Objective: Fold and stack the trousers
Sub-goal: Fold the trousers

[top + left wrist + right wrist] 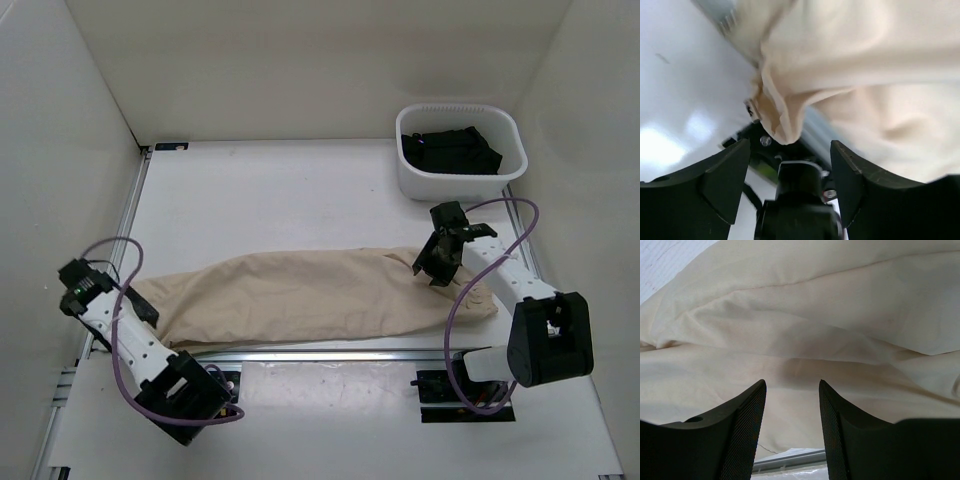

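Beige trousers (310, 298) lie stretched out; my left gripper (790, 146) and right gripper (791, 384) stand spread, gripping nothing.

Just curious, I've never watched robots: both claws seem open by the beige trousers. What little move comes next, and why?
Probably the left gripper eases forward and shuts on the corner of the trousers: its fingers stand open, with that corner just ahead of them.

plain beige trousers (310, 298), white basket (460, 180)
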Controlling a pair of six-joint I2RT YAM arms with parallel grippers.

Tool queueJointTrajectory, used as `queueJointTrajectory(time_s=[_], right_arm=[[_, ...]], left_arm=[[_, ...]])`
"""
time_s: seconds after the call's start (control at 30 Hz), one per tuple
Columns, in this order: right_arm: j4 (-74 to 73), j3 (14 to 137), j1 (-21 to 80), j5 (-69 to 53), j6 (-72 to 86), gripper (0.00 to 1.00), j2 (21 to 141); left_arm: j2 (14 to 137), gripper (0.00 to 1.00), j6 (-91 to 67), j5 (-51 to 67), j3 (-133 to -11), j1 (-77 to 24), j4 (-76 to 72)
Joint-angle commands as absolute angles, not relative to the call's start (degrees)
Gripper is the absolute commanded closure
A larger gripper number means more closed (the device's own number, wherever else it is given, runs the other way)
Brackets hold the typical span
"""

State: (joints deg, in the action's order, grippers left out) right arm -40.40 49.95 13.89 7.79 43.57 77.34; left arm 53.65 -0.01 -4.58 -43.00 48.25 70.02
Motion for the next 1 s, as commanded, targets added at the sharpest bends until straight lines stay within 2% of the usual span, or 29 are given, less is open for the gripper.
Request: queueJointTrajectory(time_s=[0.0,0.07,0.17,0.3,0.4,0.53,0.73,0.8,0.9,0.97], right_arm=[[-40.7,51.4,14.2,9.1,44.0,0.48,78.1],[-40.7,51.9,14.2,8.6,44.0,0.48,79.2],[-40.7,53.0,14.8,8.6,44.0,0.48,79.8],[-40.7,53.5,15.3,9.1,43.5,0.48,81.6],[-40.7,53.5,15.3,9.7,43.5,0.48,82.2],[-40.2,53.5,15.3,10.3,43.5,0.48,83.3],[-40.9,51.6,15.3,11.0,44.0,0.48,83.9],[-40.3,51.1,15.3,11.0,44.0,0.48,83.9],[-40.3,51.1,15.3,11.0,44.6,0.48,83.9],[-40.3,51.1,15.3,11.0,44.6,0.48,83.9]], left_arm=[[53.3,0.23,0.0,0.7,-55.3,48.3,75.5],[54.7,0.22,0.0,3.7,-61.2,48.3,75.5],[56.4,0.22,0.0,6.3,-63.6,48.3,71.2],[63.0,0.19,0.0,0.7,-59.8,48.3,58.8],[71.9,0.18,0.0,1.0,-59.2,48.3,56.6],[78.9,0.16,0.0,6.8,-59.2,47.8,55.3],[85.7,0.16,0.0,4.0,-54.9,47.1,52.7],[86.8,0.21,0.0,4.0,-53.9,47.1,51.4],[87.5,0.34,0.0,3.0,-52.7,47.1,50.9],[88.2,0.39,0.0,3.0,-52.1,47.1,50.9]])
